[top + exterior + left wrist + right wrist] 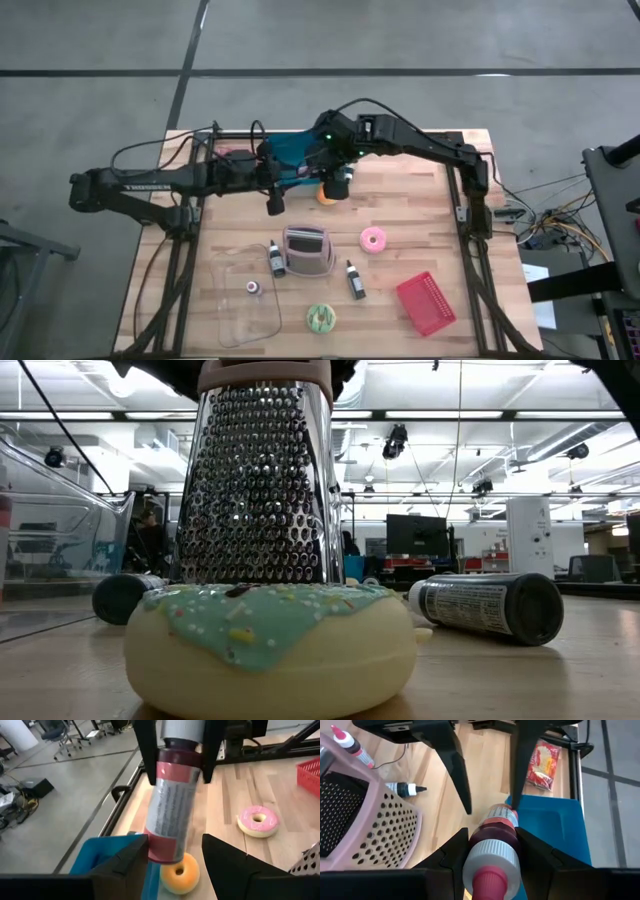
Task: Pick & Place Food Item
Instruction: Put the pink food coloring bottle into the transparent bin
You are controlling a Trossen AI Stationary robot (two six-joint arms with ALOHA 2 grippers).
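- Right wrist view: nearest the camera, the bottle (pixel 492 837), dark red with a white cap, is clamped at its cap end by the right claw (pixel 491 845), one finger on each side.
- Just beyond, the bottle's far end is flanked by the fingers of the left claw (pixel 490 807), which are held apart. Contact with the label cannot be made out.
- A hand-over in mid-air is judged to be the step in hand. The right claw's hold is best kept until the left fingers are closed squarely on the labelled body.
- In the left wrist view the bottle (pixel 170 815) is seen tilted between the left claw (pixel 175 842) and the right claw (pixel 179 775). The tilt is best matched before closing, so that the round body is not squeezed out sideways.
- Below the bottle lie an orange doughnut (pixel 180 875) and the blue tray (pixel 100 855). Height is best kept, so that neither is knocked.
- Farther off, a pink doughnut (pixel 257 820) lies on the worktop (pixel 225 795).
- Beyond the tray, a red and yellow packet (pixel 542 765) is seen.
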